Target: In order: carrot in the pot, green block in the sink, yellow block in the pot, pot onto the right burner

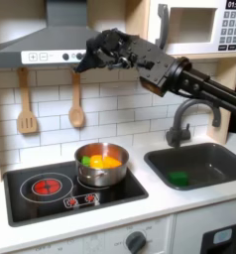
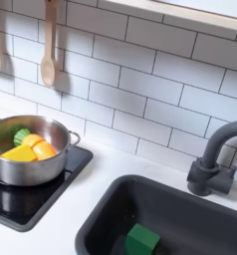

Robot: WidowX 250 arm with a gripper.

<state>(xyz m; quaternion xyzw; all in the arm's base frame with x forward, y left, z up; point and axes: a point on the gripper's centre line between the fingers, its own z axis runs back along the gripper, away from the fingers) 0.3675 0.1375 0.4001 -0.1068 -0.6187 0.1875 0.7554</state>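
Carrot [image 2: 41,149] and yellow block [image 2: 21,153] are seen inside the pot [image 1: 101,175] on the burner at the first exterior view's right, green block [image 2: 142,240] in the sink [image 1: 224,171], while the raised claw [image 1: 90,57] appears empty, its opening unreadable.

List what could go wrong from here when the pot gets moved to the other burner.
1. The pot is shiny with small side handles, so a grasp on its rim may slip or tilt it.
2. The carrot and yellow block lie loose inside; a tilt could spill them.
3. The gripper hangs high near the hood, so its descent may clip the pot's rim.
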